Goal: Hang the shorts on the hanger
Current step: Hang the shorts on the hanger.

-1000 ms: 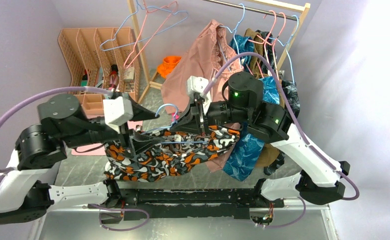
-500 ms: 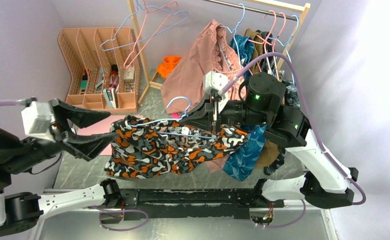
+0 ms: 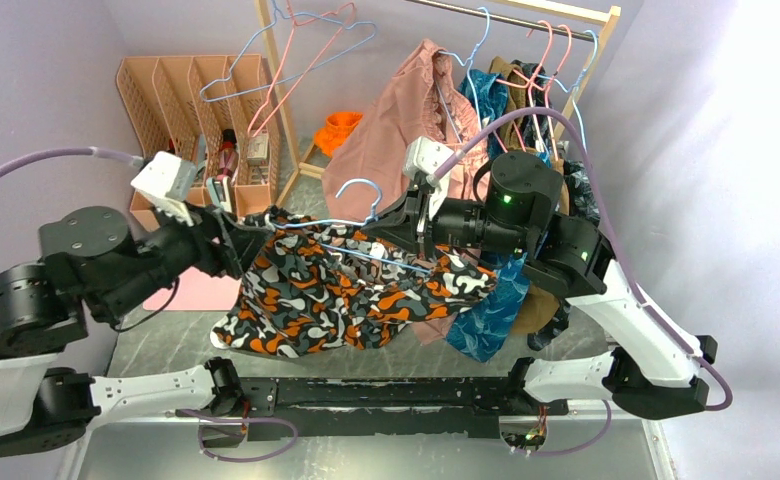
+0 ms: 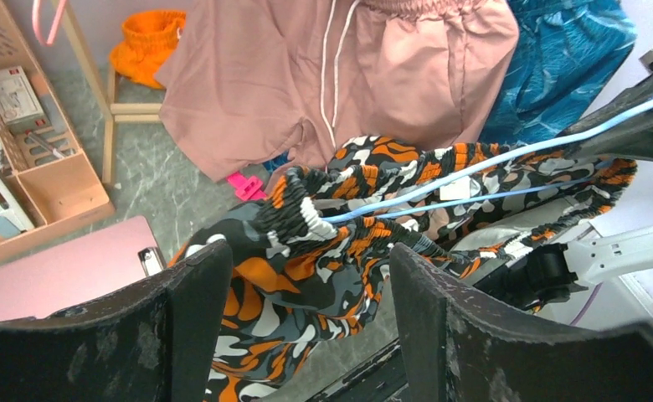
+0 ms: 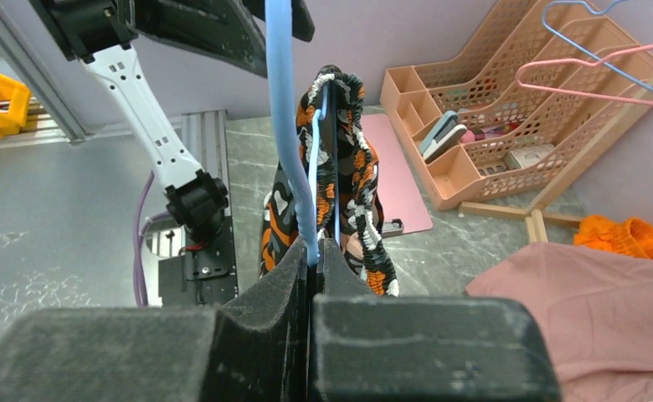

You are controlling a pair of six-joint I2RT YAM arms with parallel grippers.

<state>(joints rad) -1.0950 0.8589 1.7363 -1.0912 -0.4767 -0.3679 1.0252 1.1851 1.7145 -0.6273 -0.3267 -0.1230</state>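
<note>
The camouflage-print shorts (image 3: pixel 336 290) hang draped over the light-blue hanger (image 3: pixel 364 189), waistband stretched along its wire. My right gripper (image 3: pixel 408 228) is shut on the hanger (image 5: pixel 285 126) just under the hook; in the right wrist view the blue wire is pinched between the closed pads (image 5: pixel 294 276) and the shorts (image 5: pixel 350 167) hang beyond. My left gripper (image 3: pixel 234 232) stands open at the shorts' left end. In the left wrist view the shorts (image 4: pixel 306 285) show past the wide gap of the left gripper (image 4: pixel 309 255), and nothing is pinched.
A dusty-pink garment (image 3: pixel 396 130) and a blue leaf-print garment (image 3: pixel 491 300) hang from the rack behind and right. A pink desk organiser (image 3: pixel 201 110) stands at back left, pink hangers (image 3: pixel 311 55) above it. A pink board (image 3: pixel 198 292) lies on the floor.
My left arm pulled away to the left, then swung back in beside the shorts' left end, jaws opening wider. The right gripper kept hold of the hanger and shifted slightly right.
</note>
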